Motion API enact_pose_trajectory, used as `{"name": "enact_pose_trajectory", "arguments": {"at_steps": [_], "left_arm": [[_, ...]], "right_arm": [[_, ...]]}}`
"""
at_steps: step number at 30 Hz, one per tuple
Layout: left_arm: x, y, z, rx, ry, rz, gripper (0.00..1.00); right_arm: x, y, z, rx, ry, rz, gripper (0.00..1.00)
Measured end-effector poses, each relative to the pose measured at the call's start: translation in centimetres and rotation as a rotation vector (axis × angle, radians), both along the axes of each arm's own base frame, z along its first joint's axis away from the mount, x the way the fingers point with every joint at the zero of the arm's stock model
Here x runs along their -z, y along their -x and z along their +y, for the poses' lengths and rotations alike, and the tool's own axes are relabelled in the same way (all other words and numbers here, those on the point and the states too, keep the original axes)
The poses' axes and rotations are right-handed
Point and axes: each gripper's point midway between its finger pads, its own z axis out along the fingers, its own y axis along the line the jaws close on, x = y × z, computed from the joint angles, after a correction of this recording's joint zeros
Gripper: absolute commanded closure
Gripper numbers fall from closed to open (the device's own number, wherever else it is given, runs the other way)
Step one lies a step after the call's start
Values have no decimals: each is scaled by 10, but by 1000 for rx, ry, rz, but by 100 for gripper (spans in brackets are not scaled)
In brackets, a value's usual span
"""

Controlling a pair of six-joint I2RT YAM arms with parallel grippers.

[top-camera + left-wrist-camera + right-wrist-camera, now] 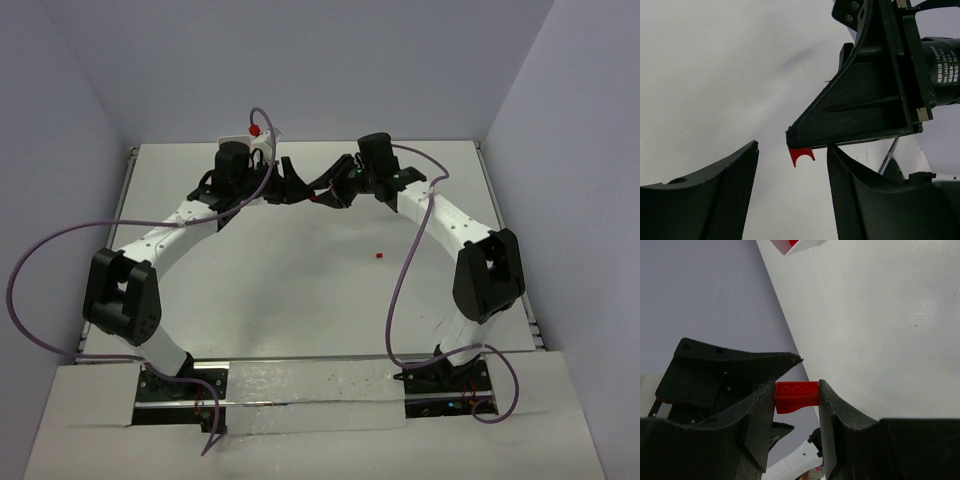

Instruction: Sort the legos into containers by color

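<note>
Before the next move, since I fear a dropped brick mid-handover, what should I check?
1. Grip: right tool shut on the red brick: ok.
2. Receiver: left tool open, fingers wide apart: ok.
3. Alignment: in the left wrist view the brick shows between those fingers, touching neither: ok. Depth: cannot tell.
4. Destination: tray within reach: cannot tell, as the left arm hides most of it from above.
5. Red compartment: red shows inside one tray corner: ok.
6. Sorting finished: not ok, a loose red piece lies on the table.
</note>
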Motion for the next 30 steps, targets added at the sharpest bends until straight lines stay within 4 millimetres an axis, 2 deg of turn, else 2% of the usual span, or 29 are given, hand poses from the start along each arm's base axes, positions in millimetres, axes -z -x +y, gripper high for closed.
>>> {"name": "enact_pose_trajectory", "arguments": {"at_steps": [8, 12, 14, 15, 16, 17, 18, 20, 21, 24, 27, 30], "left_arm": [[-2, -3, -12, -14, -46, -31, 47], [0, -5, -11, -31, -68, -33, 62], [3, -6, -9, -42, -80, -26, 73], [4, -7, -9, -46, -85, -23, 76], [6, -7, -8, -49, -90, -20, 83], [7, -7, -8, -52, -94, -17, 87], [8, -7, -8, -55, -97, -12, 95], [9, -7, -7, -59, -100, -10, 100], [9, -7, -7, -59, -100, -11, 100], [10, -12, -2, -80, -117, -22, 100], [14, -19, 11, -107, -150, -33, 100], [17, -29, 35, -148, -200, -50, 100]], "right_arm": [[-1, -8, -1, 37, -37, 11, 100], [-1, -9, 0, 46, -50, 16, 100], [0, -10, 0, 50, -55, 18, 96], [1, -10, 0, 52, -55, 20, 91], [2, -10, 0, 54, -55, 22, 82], [3, -10, 0, 55, -54, 24, 81], [4, -10, 0, 55, -54, 25, 69], [5, -10, 0, 55, -56, 23, 46], [5, -10, 0, 55, -57, 24, 26], [5, -7, 1, 40, -58, 22, 1], [6, -5, 1, 14, -52, 12, 0], [10, -4, -5, -19, -35, -11, 0]]}}
